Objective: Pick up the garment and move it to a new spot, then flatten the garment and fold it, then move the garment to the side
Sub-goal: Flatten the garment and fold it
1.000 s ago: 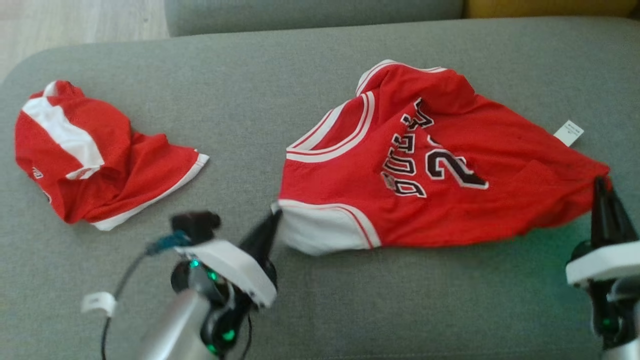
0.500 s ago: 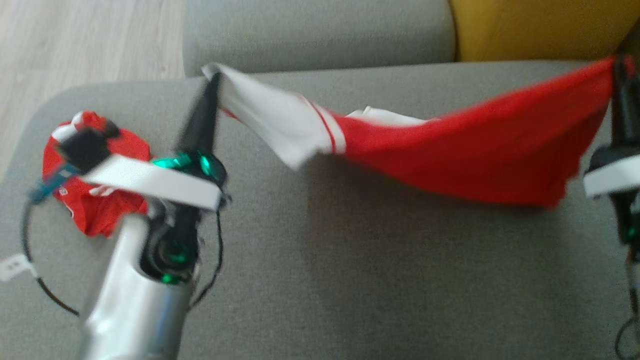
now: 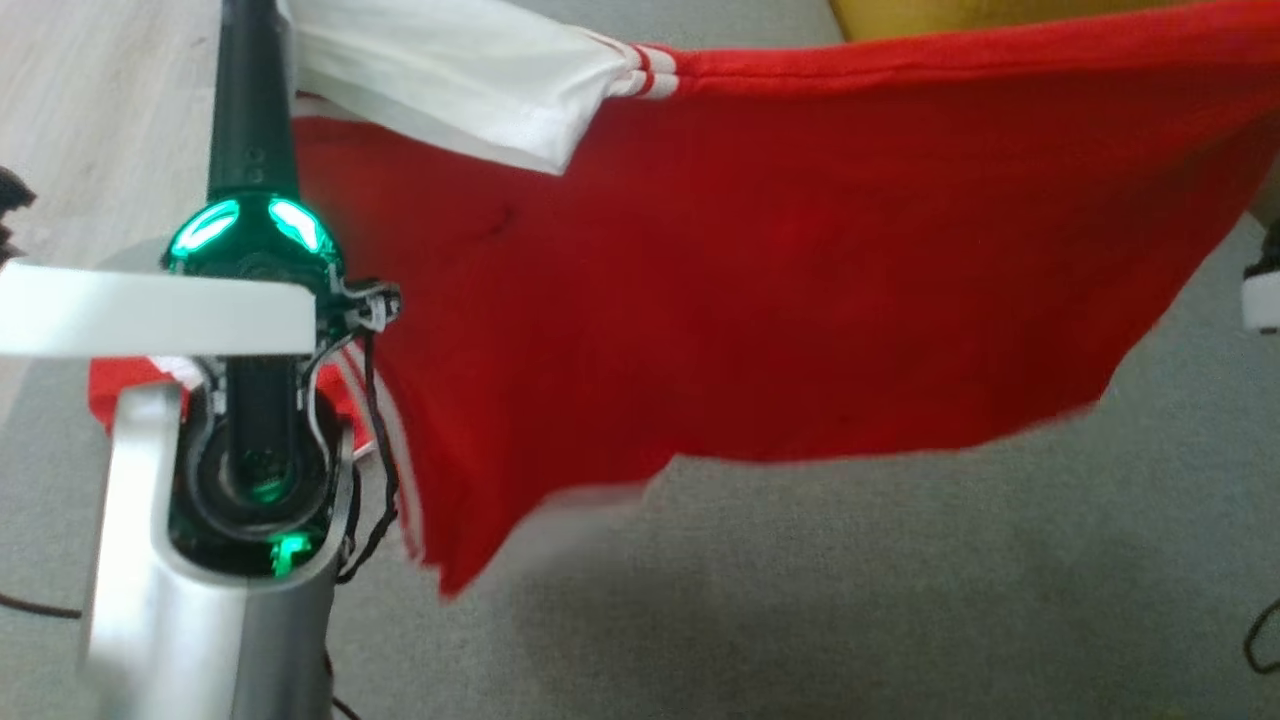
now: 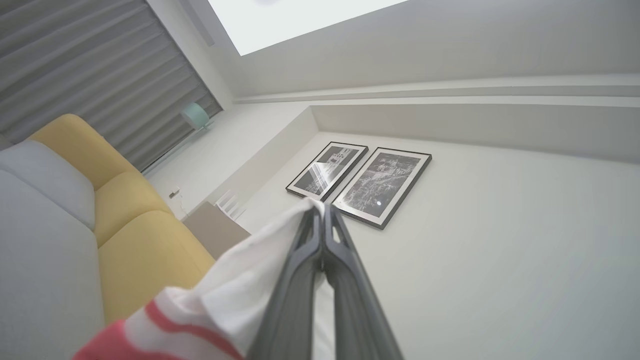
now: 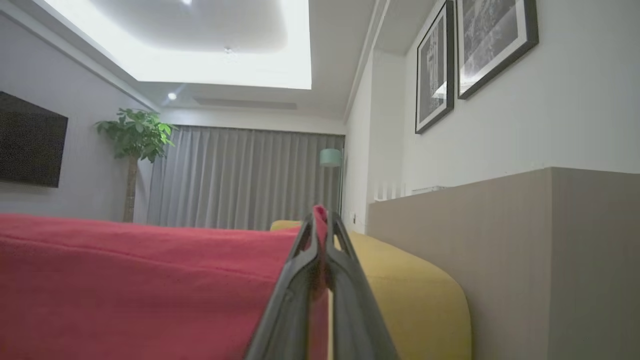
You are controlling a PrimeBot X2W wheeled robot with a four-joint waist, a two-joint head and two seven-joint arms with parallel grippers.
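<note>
The garment [image 3: 760, 280], a red jersey with white trim, hangs in the air above the grey sofa seat [image 3: 820, 600], stretched between both grippers. In the head view my left gripper's dark fingers [image 3: 250, 110] rise at the upper left, by the white corner. In the left wrist view the left gripper [image 4: 320, 212] is shut on that white corner of the garment [image 4: 240, 285]. The right gripper [image 5: 320, 214] is shut on a red edge of the garment [image 5: 125, 280]. The right wrist's white part [image 3: 1262, 300] shows at the head view's right edge.
A second red and white garment [image 3: 115, 385] lies on the seat behind my left arm. A yellow cushion [image 3: 1000, 10] is at the back right and wood floor [image 3: 90, 100] at the upper left. Open seat lies below the hanging cloth.
Both grippers have risen with the garment, which went from lying on the seat to hanging spread in the air. The head camera has also shifted.
</note>
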